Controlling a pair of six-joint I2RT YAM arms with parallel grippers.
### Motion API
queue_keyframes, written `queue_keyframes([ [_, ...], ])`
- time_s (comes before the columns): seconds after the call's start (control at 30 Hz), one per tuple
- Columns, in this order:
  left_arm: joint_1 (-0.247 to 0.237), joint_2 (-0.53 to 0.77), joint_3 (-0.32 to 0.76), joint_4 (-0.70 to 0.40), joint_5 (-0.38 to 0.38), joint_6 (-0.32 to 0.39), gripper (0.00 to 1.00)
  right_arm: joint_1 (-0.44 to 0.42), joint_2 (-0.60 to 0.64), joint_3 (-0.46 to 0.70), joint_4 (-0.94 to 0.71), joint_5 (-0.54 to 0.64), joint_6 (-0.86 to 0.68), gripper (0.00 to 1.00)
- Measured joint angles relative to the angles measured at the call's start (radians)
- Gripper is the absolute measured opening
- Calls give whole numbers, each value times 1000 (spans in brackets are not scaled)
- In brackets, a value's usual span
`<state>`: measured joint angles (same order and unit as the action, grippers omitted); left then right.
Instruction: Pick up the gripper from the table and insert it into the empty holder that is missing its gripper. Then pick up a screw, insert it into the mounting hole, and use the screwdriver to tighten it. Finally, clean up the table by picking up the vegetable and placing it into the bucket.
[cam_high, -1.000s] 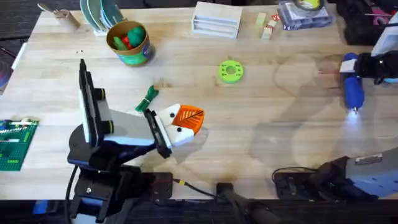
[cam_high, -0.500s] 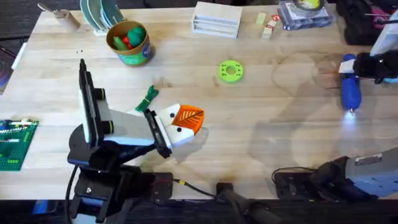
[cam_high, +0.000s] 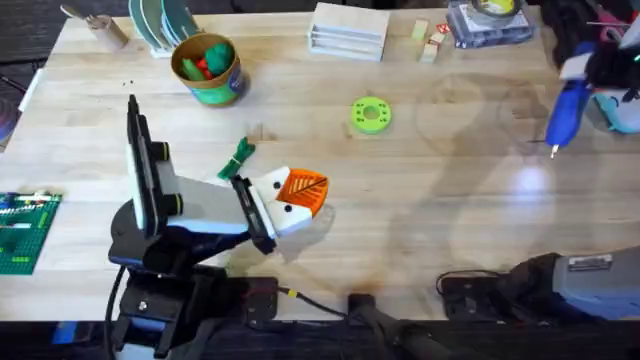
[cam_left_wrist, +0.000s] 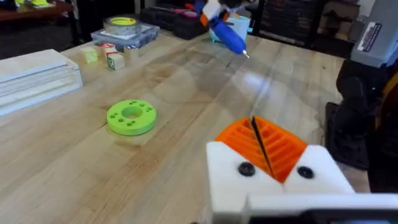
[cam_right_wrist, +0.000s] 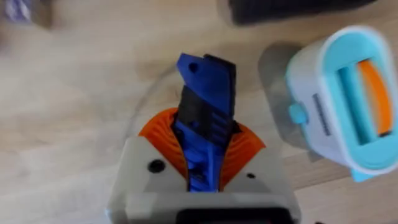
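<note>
My right gripper (cam_high: 592, 72) is at the far right of the table, shut on the blue screwdriver (cam_high: 567, 102), which hangs tilted with its metal bit pointing down. The right wrist view has the screwdriver (cam_right_wrist: 205, 118) clamped between the orange pads (cam_right_wrist: 158, 134). My left gripper (cam_high: 303, 191) rests low near the table's middle, its orange pads (cam_left_wrist: 280, 146) pressed together on nothing. The green vegetable (cam_high: 238, 157) lies just left of it. The bucket (cam_high: 207, 68) stands at the far left with green and red toys inside. The gripper piece, the holder and the screw are together on my left gripper.
A round green disc (cam_high: 370, 114) with holes lies mid-table. A white wooden block (cam_high: 348, 30) and small items line the far edge. A teal and white container (cam_right_wrist: 345, 99) stands by the right gripper. A green brick plate (cam_high: 25, 230) sits at the left edge.
The right gripper has lifted the screwdriver and carried it toward the far right corner, tilting it. The left arm has not moved.
</note>
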<state>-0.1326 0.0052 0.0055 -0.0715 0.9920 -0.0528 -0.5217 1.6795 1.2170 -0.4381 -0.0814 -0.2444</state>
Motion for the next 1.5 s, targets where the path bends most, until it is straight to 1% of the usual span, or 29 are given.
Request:
queue_keyframes([
  [0.17, 0, 0, 0, 0, 0, 0, 12, 5, -111, 32, 2, -2, 82, 205],
  [0.33, 0, 0, 0, 0, 0, 0, 12, 25, -225, 32, -39, -2, 117, 197],
  [0.53, 0, 0, 0, 0, -2, 0, 12, 78, -376, 32, -114, -3, 129, 187],
  [0.67, 0, 0, 0, 0, -21, 0, 12, 115, -490, 32, -155, -11, 134, 180],
  [0.73, 0, 0, 0, 0, -26, 0, 12, 127, -554, 32, -185, -17, 134, 177],
  [0.77, 0, 0, 0, 0, -34, 0, 12, 141, -646, 31, -236, -36, 137, 173],
  [0.83, 0, 0, 0, 0, -39, 0, 12, 156, -716, 7, -225, -53, 153, 169],
  [0.9, 0, 0, 0, 0, -40, 0, 12, 184, -799, -53, -180, -65, 183, 167],
  [1.0, 0, 0, 0, 0, -43, 0, 12, 257, -936, -191, -71, -77, 234, 162],
  [1.1, 0, 0, 0, 0, -43, 0, 12, 372, -1062, -354, 129, -102, 296, 158],
  [1.23, 0, 0, 0, 0, -43, 0, 12, 530, -1163, -514, 376, -126, 376, 152],
  [1.37, 0, 0, 0, 0, -43, 0, 12, 695, -1175, -622, 597, -137, 420, 146],
  [1.5, 0, 0, 0, 0, -43, 0, 12, 846, -1102, -664, 770, -145, 437, 140],
])
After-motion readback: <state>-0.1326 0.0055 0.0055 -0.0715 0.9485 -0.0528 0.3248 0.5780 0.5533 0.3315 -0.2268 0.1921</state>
